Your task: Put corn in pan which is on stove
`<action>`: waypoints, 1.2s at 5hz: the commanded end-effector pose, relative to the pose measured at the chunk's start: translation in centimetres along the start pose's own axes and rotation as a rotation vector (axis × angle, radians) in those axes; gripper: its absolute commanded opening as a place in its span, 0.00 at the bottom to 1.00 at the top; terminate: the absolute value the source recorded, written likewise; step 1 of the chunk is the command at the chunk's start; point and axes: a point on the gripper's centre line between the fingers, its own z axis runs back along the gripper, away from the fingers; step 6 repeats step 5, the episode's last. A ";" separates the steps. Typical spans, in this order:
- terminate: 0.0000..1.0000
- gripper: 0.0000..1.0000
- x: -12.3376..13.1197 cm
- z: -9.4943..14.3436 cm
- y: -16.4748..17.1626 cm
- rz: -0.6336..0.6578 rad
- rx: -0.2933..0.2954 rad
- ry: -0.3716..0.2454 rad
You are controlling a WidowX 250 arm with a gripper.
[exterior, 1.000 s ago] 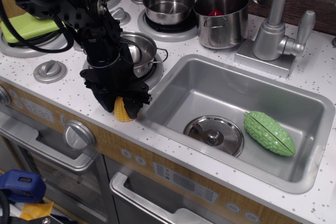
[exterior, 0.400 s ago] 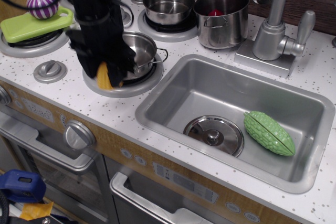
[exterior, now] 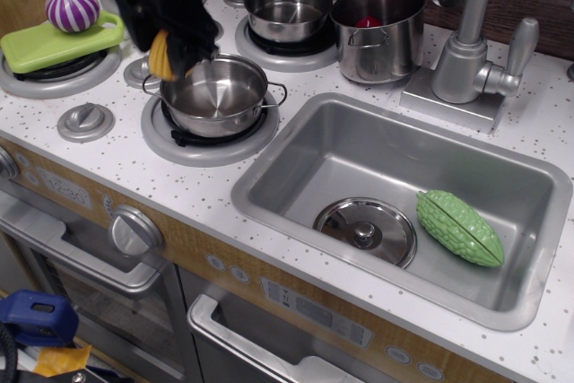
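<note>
Bright even light, steel glare, gripper (exterior: 166,53) slightly blurred.

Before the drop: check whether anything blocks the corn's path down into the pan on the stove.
Nothing visible blocks it. The gripper holds the corn at the left rim of the pan, which sits open-topped and empty on the stove burner.

I see the white speckled stove (exterior: 108,163) top, with the pan (exterior: 215,96) on the front burner just left of the sink (exterior: 296,136). Behind the pan sit a second steel pan (exterior: 287,9) and a stockpot (exterior: 381,33); far left lies a green board (exterior: 49,42).
</note>
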 end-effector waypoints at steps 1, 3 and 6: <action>0.00 1.00 1.6 -2.0 2.0 -0.032 -0.054 -0.080; 0.00 1.00 1.3 -4.2 1.7 -0.029 -0.114 -0.102; 1.00 1.00 1.3 -4.2 1.7 -0.029 -0.114 -0.102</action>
